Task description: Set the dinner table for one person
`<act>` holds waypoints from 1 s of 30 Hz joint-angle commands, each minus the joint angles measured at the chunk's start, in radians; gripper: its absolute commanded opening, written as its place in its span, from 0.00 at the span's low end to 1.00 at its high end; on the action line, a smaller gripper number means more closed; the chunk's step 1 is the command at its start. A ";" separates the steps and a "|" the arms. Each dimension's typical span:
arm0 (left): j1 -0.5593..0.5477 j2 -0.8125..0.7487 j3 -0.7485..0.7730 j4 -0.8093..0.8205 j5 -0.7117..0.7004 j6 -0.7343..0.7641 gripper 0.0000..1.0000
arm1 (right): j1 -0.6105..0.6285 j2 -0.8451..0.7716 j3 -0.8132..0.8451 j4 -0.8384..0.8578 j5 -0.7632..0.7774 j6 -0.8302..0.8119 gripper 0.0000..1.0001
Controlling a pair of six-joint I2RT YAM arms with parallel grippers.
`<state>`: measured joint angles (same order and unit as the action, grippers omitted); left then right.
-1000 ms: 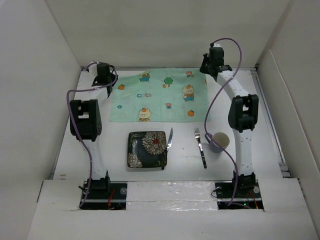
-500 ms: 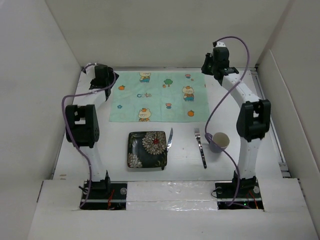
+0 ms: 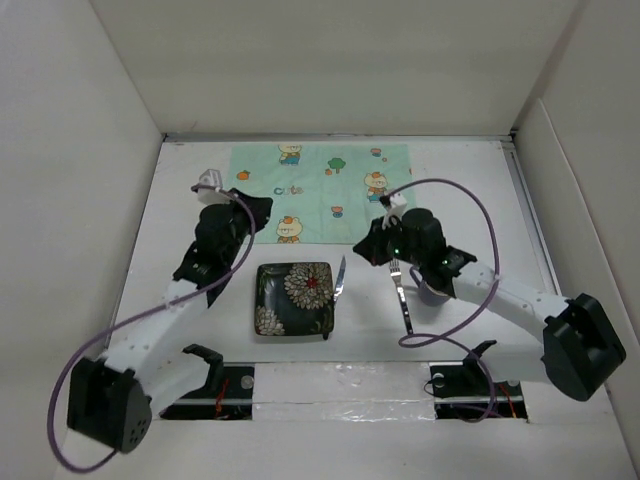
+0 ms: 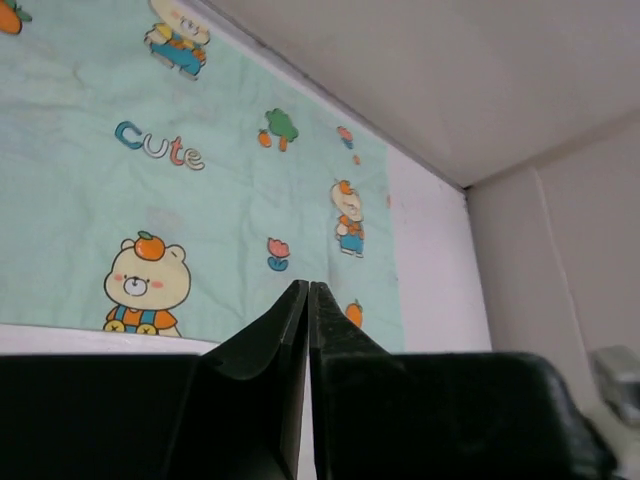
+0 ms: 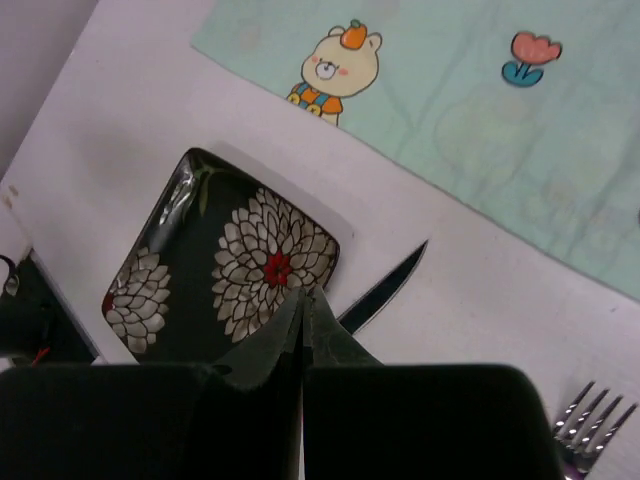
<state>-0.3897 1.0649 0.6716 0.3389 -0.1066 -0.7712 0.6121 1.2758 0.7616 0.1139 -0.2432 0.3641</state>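
Observation:
The white dinner table (image 3: 480, 190) carries a mint-green cartoon-print mat (image 3: 325, 190) at the back. In front of it lie a black square floral plate (image 3: 294, 298), a knife (image 3: 339, 280) at the plate's right edge, and a fork (image 3: 402, 300). My left gripper (image 3: 260, 208) is shut and empty over the mat's near left corner; its view shows the mat (image 4: 150, 180). My right gripper (image 3: 363, 250) is shut and empty above the knife, near the mat's front edge. The right wrist view shows the plate (image 5: 220, 275), knife (image 5: 385, 290) and fork tines (image 5: 595, 420).
A lavender cup (image 3: 432, 292) stands right of the fork, mostly hidden under my right arm. White walls close in the table on the left, back and right. Purple cables loop off both arms.
Both arms have swung back from the mat's far corners towards the near side and risen. The mat, plate, knife and fork have not moved.

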 commanded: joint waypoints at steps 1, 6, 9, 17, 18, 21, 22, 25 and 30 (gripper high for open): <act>0.009 -0.225 -0.007 -0.055 0.079 0.068 0.04 | 0.081 -0.069 -0.113 0.084 0.007 0.038 0.00; 0.009 -0.506 0.020 -0.306 0.082 0.174 0.18 | 0.133 0.019 -0.125 0.130 0.018 0.065 0.24; 0.009 -0.571 0.071 -0.422 0.079 0.255 0.27 | 0.160 0.101 -0.081 0.121 0.051 0.079 0.42; 0.009 -0.608 0.080 -0.500 0.005 0.375 0.32 | 0.169 0.287 0.040 0.121 0.079 0.090 0.47; 0.009 -0.608 0.079 -0.494 0.024 0.375 0.32 | 0.169 0.324 0.050 0.122 0.078 0.094 0.47; 0.044 -0.594 0.080 -0.489 0.059 0.388 0.32 | 0.179 0.367 0.062 0.147 0.084 0.113 0.46; 0.045 -0.591 0.079 -0.489 0.077 0.392 0.32 | 0.179 0.378 0.070 0.148 0.090 0.119 0.45; 0.054 -0.591 0.080 -0.488 0.087 0.394 0.32 | 0.179 0.416 0.074 0.147 0.102 0.127 0.45; 0.054 -0.609 0.072 -0.483 0.087 0.395 0.32 | 0.179 0.459 0.058 0.208 0.070 0.150 0.39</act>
<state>-0.3435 0.4683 0.7521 -0.1776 -0.0387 -0.3973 0.7811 1.7180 0.7990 0.2344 -0.1665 0.4965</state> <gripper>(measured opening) 0.321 0.398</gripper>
